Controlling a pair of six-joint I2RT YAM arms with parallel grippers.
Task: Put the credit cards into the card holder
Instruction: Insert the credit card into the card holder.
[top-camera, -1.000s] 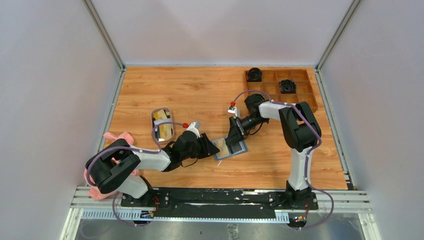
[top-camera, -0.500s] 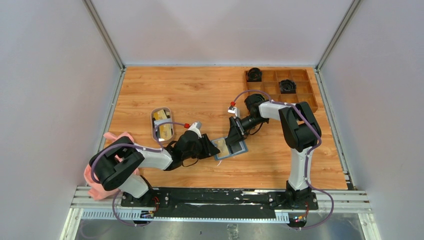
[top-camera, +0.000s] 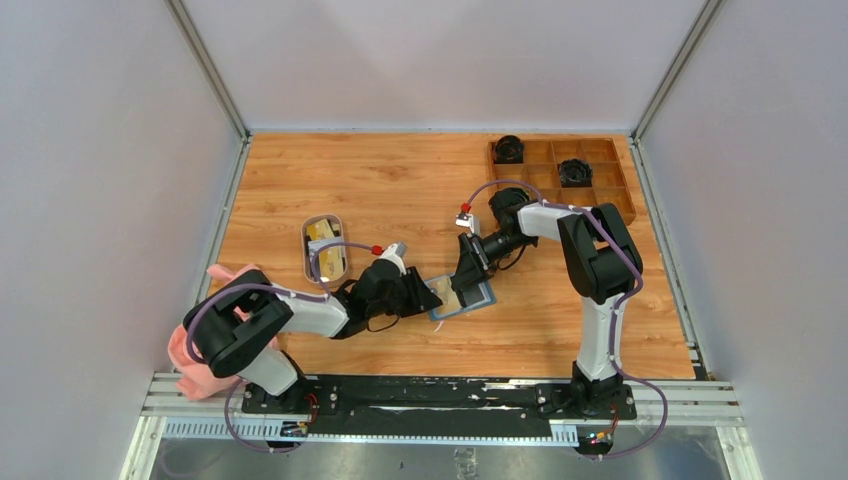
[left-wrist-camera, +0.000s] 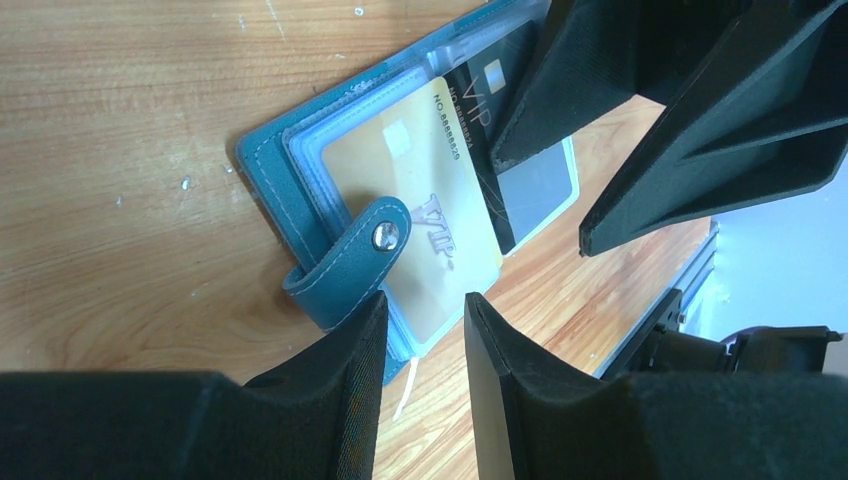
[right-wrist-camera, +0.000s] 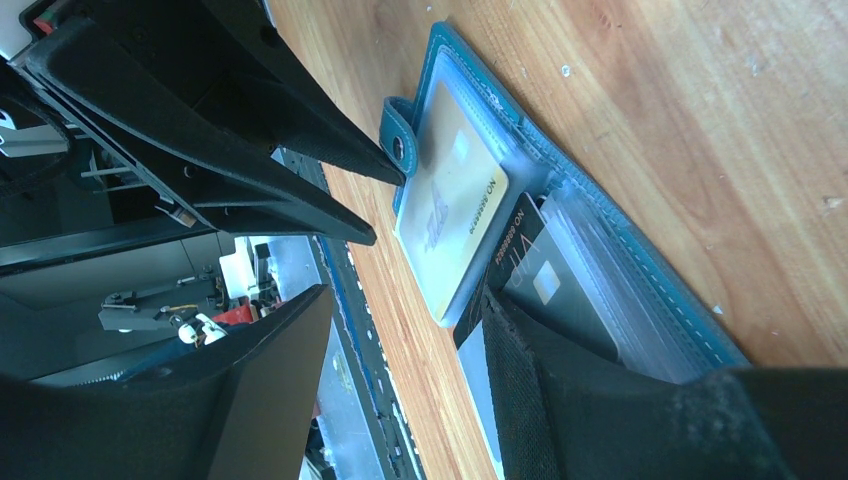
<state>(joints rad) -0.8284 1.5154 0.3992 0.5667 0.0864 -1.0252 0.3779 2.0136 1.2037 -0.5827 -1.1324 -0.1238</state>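
lying before left fingers, gold card

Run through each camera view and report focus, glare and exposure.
Top view: even soft light, all sharp, though the wallet is tiny and half hidden. Left wrist view: gold card crisp, the left gripper featureless black, washed-out white at the right edge. Right wrist view: table and wallet sharp, the right gripper underexposed, a milky sheen on the clear pockets.

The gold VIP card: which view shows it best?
The left wrist view: the gold VIP card fills the centre, print readable. The right wrist view shows it slanted; the top view, only a yellowish patch.
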